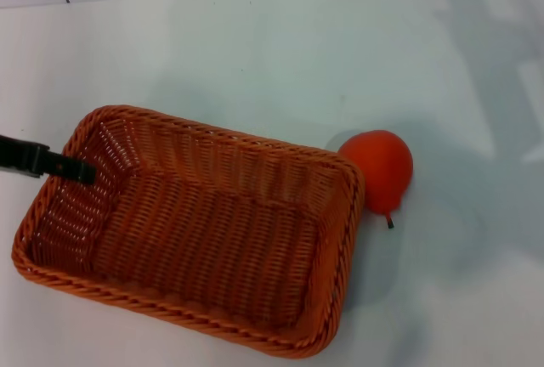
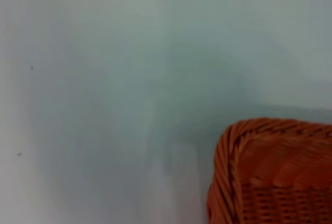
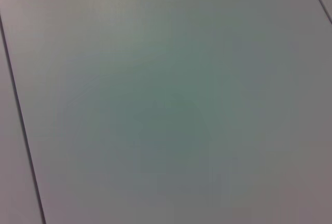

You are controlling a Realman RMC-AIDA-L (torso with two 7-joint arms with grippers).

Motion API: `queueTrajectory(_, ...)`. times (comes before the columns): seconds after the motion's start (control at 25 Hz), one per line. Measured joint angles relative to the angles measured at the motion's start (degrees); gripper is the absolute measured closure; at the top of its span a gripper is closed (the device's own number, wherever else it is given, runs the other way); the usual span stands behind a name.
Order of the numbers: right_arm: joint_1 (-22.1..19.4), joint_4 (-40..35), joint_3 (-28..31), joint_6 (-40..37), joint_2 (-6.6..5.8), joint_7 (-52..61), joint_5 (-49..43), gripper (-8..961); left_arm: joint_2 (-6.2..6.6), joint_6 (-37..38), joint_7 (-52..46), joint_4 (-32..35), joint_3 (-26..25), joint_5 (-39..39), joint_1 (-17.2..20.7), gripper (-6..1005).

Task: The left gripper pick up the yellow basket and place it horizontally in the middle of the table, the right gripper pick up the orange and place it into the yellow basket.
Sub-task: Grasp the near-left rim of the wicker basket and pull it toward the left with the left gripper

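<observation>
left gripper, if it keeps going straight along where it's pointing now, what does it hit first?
Seen from the head view, the left gripper points across the yellow basket from its left end wall, tip just inside the rim. Straight on, it would probably meet the basket's woven floor near the left end. Its height is unclear.

One yellow basket [image 1: 195, 231], one orange [image 1: 378, 170] and one claw [image 1: 81, 172] on one table [image 1: 255, 53]

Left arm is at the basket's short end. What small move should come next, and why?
Probably turn the yellow basket to lie level across the table: it sits askew, the left gripper is at its left rim, and the orange lies outside against its right end.
</observation>
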Motion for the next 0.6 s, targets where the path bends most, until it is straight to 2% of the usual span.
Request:
queueTrajectory(0.4, 0.04, 0.0, 0.08, 0.74, 0.0, 0.0, 0.01, 38, -0.21, -3.03, -2.08, -4.61, 4.9, 5.65, -0.51, 99)
queueTrajectory(0.6, -0.04, 0.0, 0.11, 1.16, 0.0, 0.0, 0.01, 39, -0.21, -3.16, -2.19, -3.98, 4.59, 5.43, -0.54, 290)
